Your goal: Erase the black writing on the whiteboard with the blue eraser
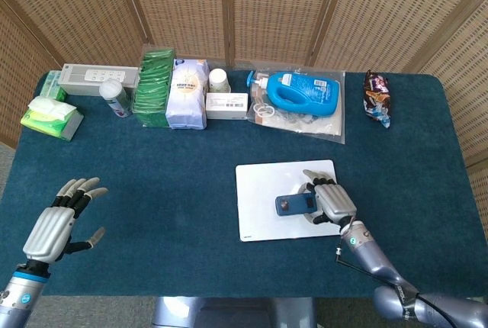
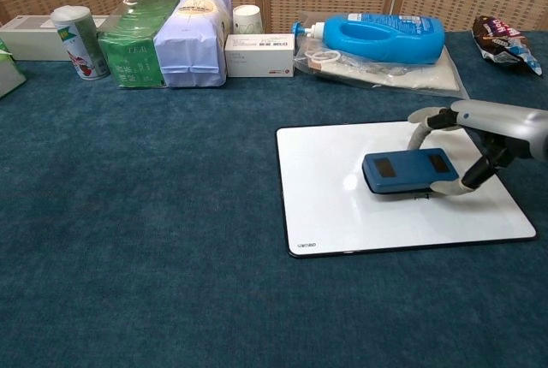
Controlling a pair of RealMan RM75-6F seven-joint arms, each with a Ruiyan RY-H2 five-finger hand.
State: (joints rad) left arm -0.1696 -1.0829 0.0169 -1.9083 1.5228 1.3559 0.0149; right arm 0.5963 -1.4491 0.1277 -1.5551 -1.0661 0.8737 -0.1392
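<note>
Two hands in view, only one at work. Right hand (image 1: 333, 203) at the 3 o'clock side of the whiteboard (image 1: 263, 191), pinching the blue eraser (image 1: 293, 204) by its 3 o'clock end: thumb on the near edge, fingers curled over the far edge, eraser lying flat on the board. Left hand (image 1: 55, 225) holding nothing, fingers spread, hovering toward 8 o'clock over the bench (image 1: 191, 160) and well apart from the board.

Whiteboard flat on the bench, toward 4 o'clock from the bench's middle. Eraser just to 3 o'clock of the board's own centre, long side running 9 to 3.

Along the 12 o'clock edge, a row of packets and boxes with a blue bottle (image 1: 301, 91) among them, none touching the board.

As for progress: no black writing to be made out on the bare white surface in either view. Only a small printed mark at the 7 o'clock corner, and in the chest view a faint dark speck just at the eraser's near edge, too small to read as ink or shadow. Judging from that, most or all of the wiping done. Patch under the eraser and hand hidden, so probably left: one pass across that spot, then a lift to check.
</note>
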